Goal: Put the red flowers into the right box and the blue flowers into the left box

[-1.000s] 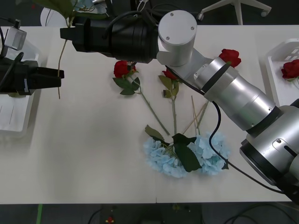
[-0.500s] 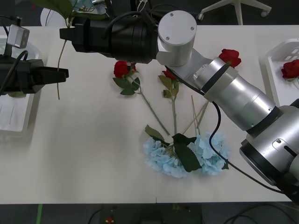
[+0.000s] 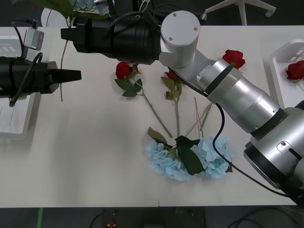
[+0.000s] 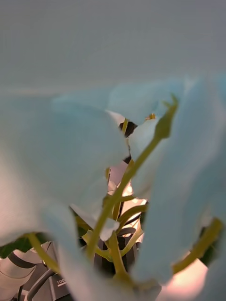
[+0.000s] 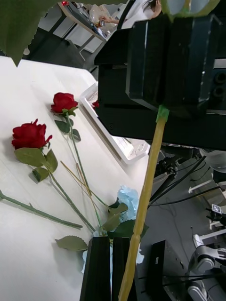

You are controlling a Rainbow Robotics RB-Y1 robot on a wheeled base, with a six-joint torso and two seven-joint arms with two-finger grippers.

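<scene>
Jaws, right gripper: I see them clamped on the thin stem of a blue flower, held high at the far left of the table.
Jaws, left gripper: black fingers pressed together on the hanging stem.
Held bloom: pale petals sit right against my right wrist camera.
Left box: white tray under my left arm at the table's left edge.
Right box: far right edge, one red rose inside.
Red flowers on table: three roses.
Blue flowers on table: cluster near the front edge, centre.
</scene>
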